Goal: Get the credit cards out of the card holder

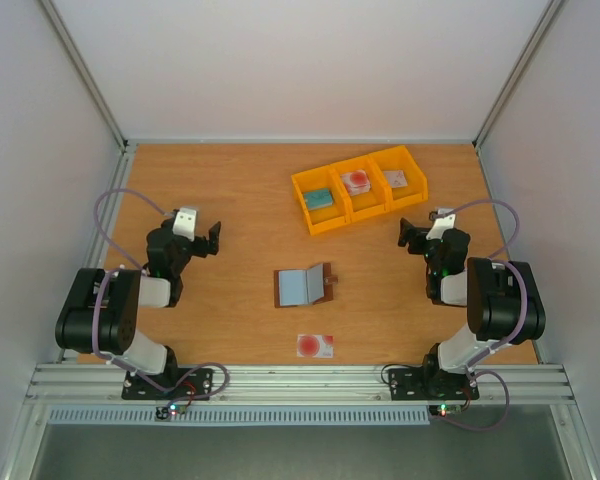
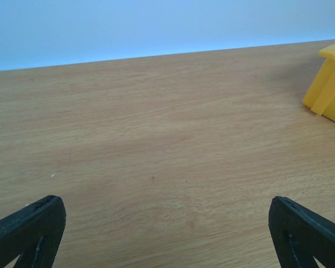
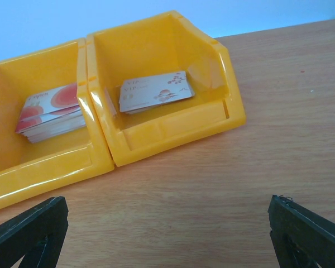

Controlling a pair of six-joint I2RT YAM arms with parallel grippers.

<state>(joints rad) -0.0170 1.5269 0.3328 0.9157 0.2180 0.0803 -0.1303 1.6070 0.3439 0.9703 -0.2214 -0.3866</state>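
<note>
The card holder (image 1: 303,286) lies open in the middle of the table, grey-blue lining up, its brown snap tab at the right. One credit card (image 1: 315,345), pale with a red round spot, lies flat on the wood just in front of it. Whether other cards sit inside the holder I cannot tell. My left gripper (image 1: 202,235) hovers open, left of the holder and well apart from it; its wrist view shows the gripper (image 2: 167,223) over bare wood. My right gripper (image 1: 420,232) is open at the right, and the right wrist view shows this gripper (image 3: 167,223) empty.
A yellow three-part bin (image 1: 360,188) stands at the back right with card stacks in its compartments. The right wrist view shows the bin (image 3: 167,131) close ahead, holding a whitish stack (image 3: 156,92) and a red-spotted stack (image 3: 50,111). White walls enclose the table.
</note>
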